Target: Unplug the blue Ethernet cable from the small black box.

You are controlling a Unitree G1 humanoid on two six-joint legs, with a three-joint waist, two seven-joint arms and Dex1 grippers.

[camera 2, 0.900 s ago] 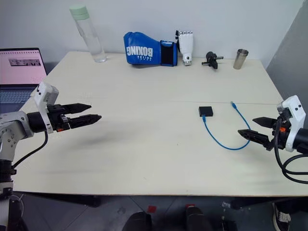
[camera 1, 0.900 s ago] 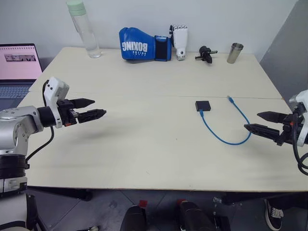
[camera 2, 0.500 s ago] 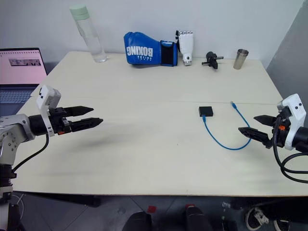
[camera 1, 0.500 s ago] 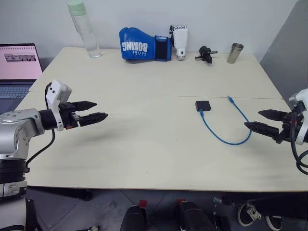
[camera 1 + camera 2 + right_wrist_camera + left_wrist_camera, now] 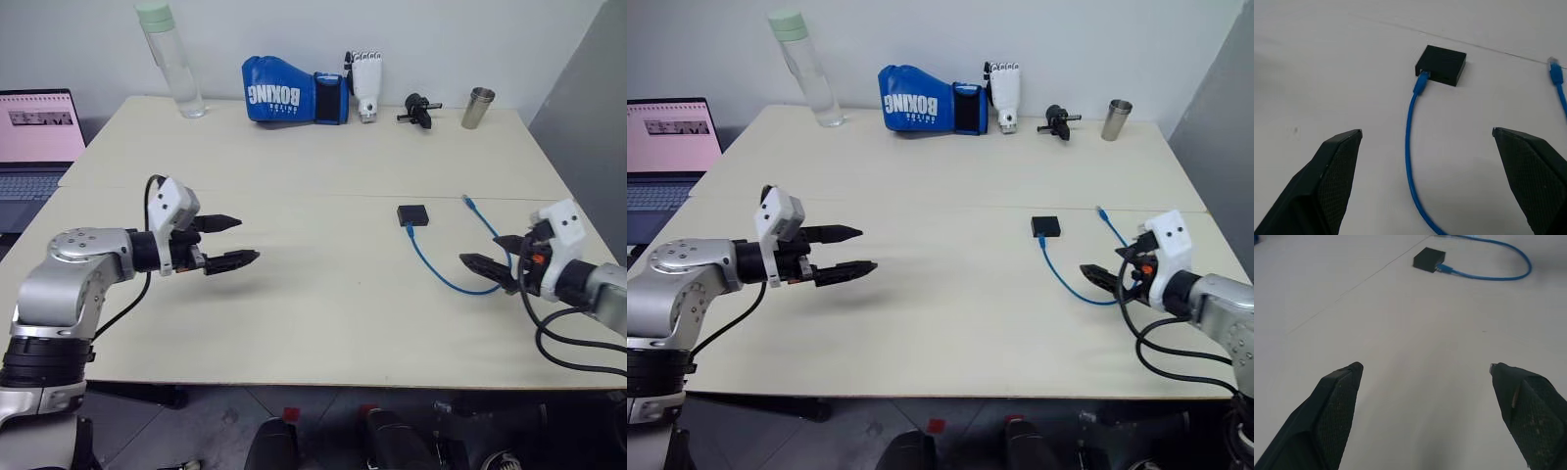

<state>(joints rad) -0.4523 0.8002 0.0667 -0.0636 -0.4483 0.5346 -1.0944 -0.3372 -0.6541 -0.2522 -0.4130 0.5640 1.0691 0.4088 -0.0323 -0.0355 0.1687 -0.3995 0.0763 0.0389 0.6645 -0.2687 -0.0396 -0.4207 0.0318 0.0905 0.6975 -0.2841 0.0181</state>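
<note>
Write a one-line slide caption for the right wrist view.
Open right gripper faces the small black box, with the blue Ethernet cable still plugged in and looping back across the table.

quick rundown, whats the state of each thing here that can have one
blue Ethernet cable: one end plugged into the box, other end loose on the table
small black box: flat on the table, cable attached
left tool: open, holding nothing
right tool: open, holding nothing
laptop: open, screen on
bottle: upright, capped
metal cup: upright
</note>
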